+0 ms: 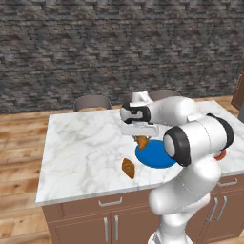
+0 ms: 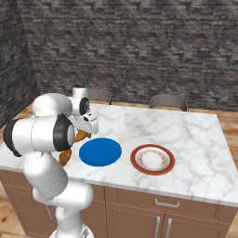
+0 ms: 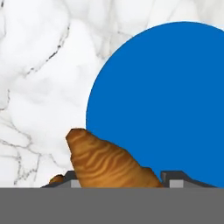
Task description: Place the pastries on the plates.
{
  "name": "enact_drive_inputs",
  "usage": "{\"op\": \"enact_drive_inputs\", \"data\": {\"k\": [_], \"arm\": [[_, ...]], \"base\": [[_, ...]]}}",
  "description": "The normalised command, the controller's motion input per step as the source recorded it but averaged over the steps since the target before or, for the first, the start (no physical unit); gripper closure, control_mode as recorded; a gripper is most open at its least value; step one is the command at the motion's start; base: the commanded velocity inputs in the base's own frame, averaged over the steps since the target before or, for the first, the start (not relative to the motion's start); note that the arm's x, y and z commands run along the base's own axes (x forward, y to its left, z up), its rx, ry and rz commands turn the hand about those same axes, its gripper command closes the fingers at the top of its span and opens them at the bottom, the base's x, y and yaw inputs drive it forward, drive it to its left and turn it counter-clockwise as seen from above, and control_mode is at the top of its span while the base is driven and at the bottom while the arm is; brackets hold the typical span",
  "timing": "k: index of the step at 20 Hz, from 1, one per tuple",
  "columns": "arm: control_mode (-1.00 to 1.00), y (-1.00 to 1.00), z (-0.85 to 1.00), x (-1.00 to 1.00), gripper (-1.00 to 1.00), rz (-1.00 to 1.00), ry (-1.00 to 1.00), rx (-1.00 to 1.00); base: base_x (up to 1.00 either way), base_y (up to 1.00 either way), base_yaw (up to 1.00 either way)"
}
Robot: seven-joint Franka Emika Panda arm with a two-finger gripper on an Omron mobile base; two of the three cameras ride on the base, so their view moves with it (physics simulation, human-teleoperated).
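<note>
My gripper [image 1: 141, 137] is shut on a golden-brown croissant pastry [image 1: 142, 142] and hangs over the near-left edge of the solid blue plate [image 1: 153, 157]. In the hand view the held pastry [image 3: 105, 159] sticks out between the dark fingertips [image 3: 175, 177], beside the blue plate [image 3: 166, 100]. A second pastry [image 1: 128, 167] lies on the marble counter, left of the blue plate. In the right base view, the white plate with a red-brown rim [image 2: 152, 159] sits to the right of the blue plate [image 2: 100, 151]. Both plates are bare.
The marble island counter [image 1: 81, 147] has wooden drawers below its front edge. Two grey chairs [image 2: 168, 101] [image 2: 100, 95] stand at its far side, with a stone wall behind. My own arm [image 1: 195, 143] covers most of the white plate in the left base view.
</note>
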Motion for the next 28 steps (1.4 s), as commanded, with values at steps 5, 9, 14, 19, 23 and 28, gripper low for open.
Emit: {"op": "enact_drive_inputs", "data": {"k": [5,9,14,19,23,28], "arm": [[-1.0,-0.73,0.0,-0.57,1.0,-0.02,0.0,0.0],[-1.0,-0.52,0.04,0.09,1.0,0.0,0.0,0.0],[-1.0,-0.53,-0.02,0.24,1.0,0.0,0.02,0.01],[-1.0,-0.11,-0.2,0.14,1.0,0.0,0.05,0.03],[-1.0,0.05,-0.25,0.0,1.0,0.0,0.01,0.0],[-1.0,0.02,-0.3,0.0,1.0,-0.02,0.0,0.0]], "base": [[0.0,0.0,0.0],[0.0,0.0,0.0],[0.0,0.0,0.0],[0.0,0.0,0.0],[0.0,0.0,0.0],[0.0,0.0,0.0]]}}
